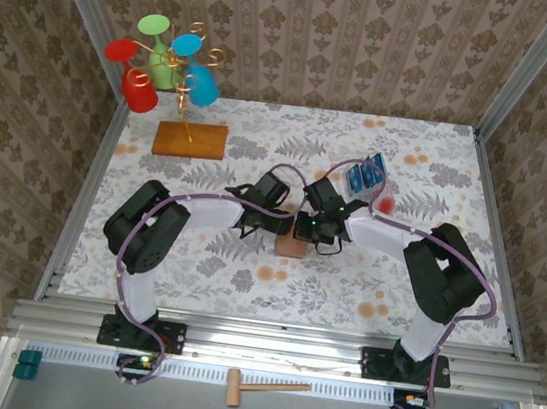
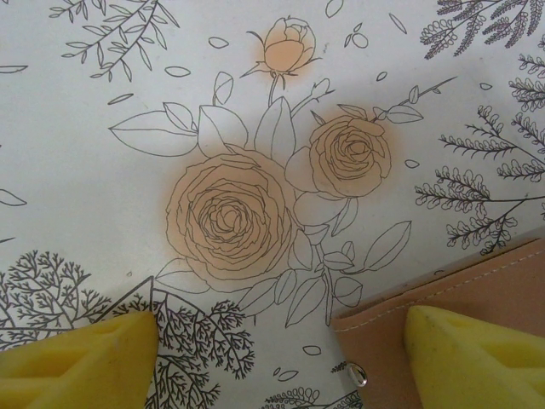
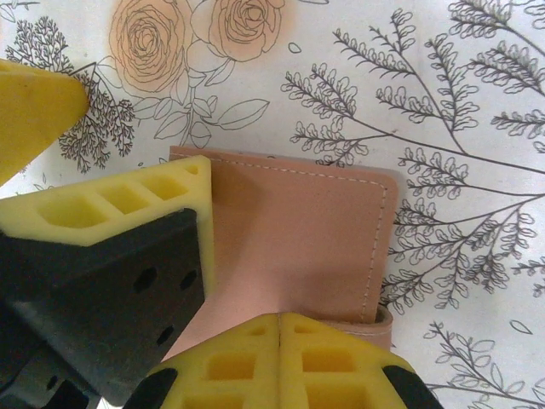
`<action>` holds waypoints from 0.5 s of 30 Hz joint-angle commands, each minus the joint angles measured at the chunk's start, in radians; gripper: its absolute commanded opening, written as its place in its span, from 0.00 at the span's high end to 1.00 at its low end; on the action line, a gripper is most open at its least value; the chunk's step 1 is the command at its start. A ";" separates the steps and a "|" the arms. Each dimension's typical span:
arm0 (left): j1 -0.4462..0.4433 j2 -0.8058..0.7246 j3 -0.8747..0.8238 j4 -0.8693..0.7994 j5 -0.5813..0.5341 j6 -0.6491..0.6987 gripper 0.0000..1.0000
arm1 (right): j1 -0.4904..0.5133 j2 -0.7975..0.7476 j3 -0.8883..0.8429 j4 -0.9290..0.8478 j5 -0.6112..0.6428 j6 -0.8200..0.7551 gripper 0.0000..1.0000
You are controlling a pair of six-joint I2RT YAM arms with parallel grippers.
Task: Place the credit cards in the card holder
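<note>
The card holder (image 3: 298, 230), a tan-brown stitched wallet, lies closed and flat on the flowered cloth at mid-table (image 1: 291, 247). My right gripper (image 3: 281, 317) is shut, its yellow tips together and over the wallet's middle, with nothing seen between them. My left gripper (image 2: 281, 332) stands open low over the cloth. One of its fingers (image 2: 477, 358) is over the wallet's corner (image 2: 460, 290), the other (image 2: 77, 362) over bare cloth. The blue credit cards (image 1: 366, 174) stand in a clear tray at the back right, away from both grippers.
A wooden slab (image 1: 190, 139) with a gold stem carrying coloured cups (image 1: 161, 64) stands at the back left. A red spot (image 1: 386, 206) marks the tray's near end. Metal rails (image 1: 276, 341) edge the table. A wooden hammer (image 1: 264, 389) lies beyond the near rail.
</note>
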 commanded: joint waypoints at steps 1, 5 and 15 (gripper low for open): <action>-0.012 0.022 -0.032 -0.060 0.020 0.000 0.23 | 0.015 0.039 0.030 -0.043 0.021 -0.008 1.00; -0.012 0.020 -0.030 -0.058 0.022 0.002 0.23 | 0.018 0.051 0.034 -0.038 0.018 -0.005 1.00; -0.011 0.019 -0.032 -0.053 0.025 -0.003 0.23 | 0.036 0.069 0.042 -0.059 0.030 -0.009 1.00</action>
